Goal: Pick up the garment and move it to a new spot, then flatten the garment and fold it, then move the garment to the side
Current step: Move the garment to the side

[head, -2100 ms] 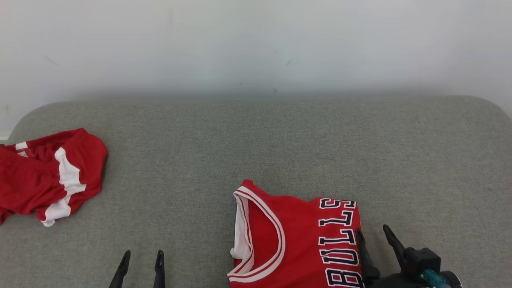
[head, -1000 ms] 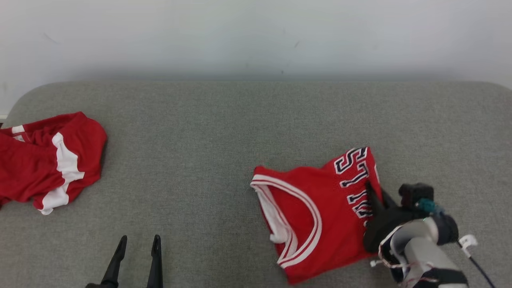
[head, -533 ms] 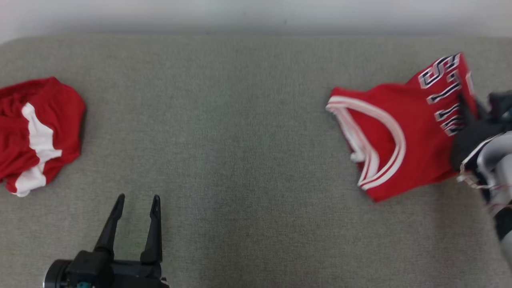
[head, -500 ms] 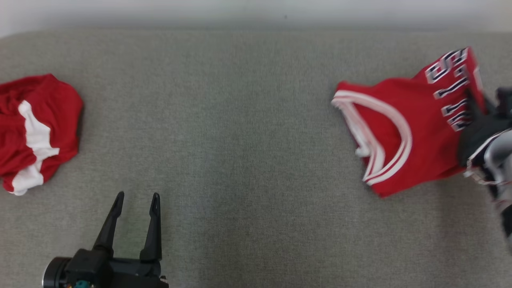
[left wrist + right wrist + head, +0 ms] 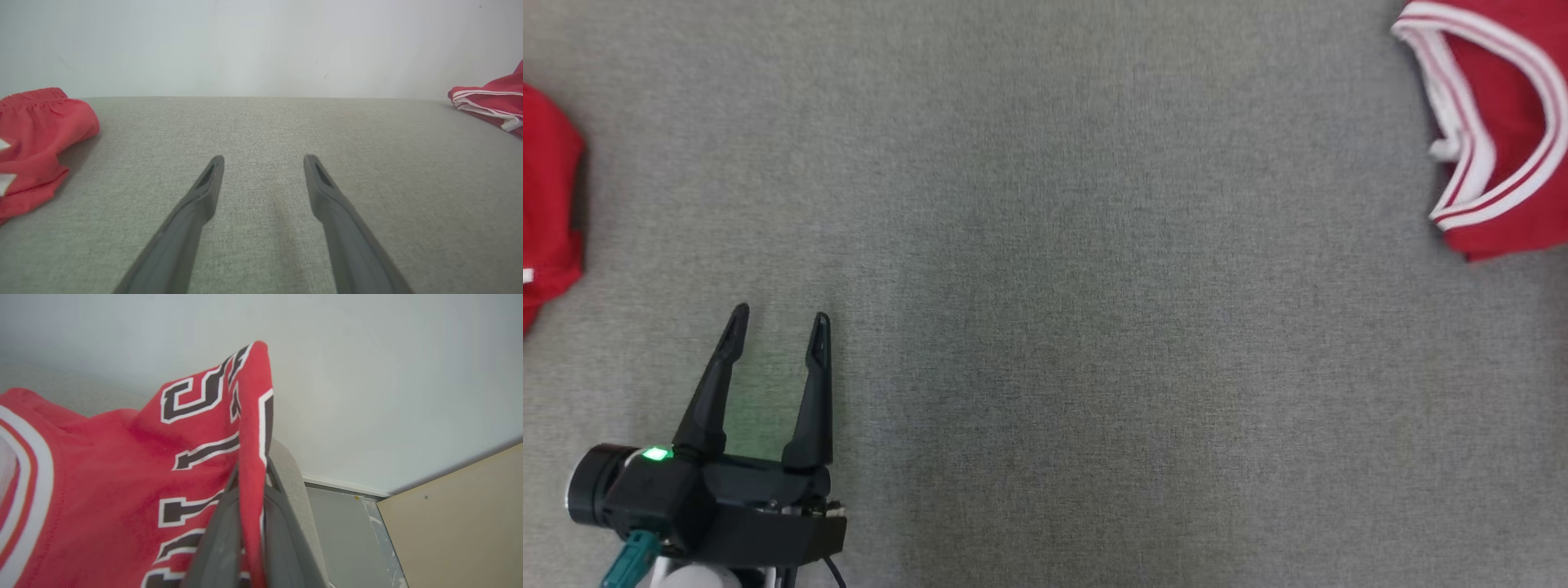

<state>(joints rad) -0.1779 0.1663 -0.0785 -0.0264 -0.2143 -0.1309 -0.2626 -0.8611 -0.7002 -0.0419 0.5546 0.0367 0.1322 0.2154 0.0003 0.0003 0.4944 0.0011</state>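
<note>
The last step, moving aside, is judged in hand: the folded garment (image 5: 1515,98) is clamped by its lettered edge in the right gripper (image 5: 250,477), at the right end of the surface (image 5: 1045,286). The left gripper (image 5: 779,315) is spread, empty. Next, a flat set-down and release are called for

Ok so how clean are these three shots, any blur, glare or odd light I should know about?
Head view: slightly soft throughout; a green tint on the grey cushion between the open fingers of the left gripper, near its lit lamp. Left wrist view: even light, no glare, a soft shadow beside the red shorts. Right wrist view: the right gripper, shut on the jersey, blurs near the lens; the lettering is crisp.
</note>
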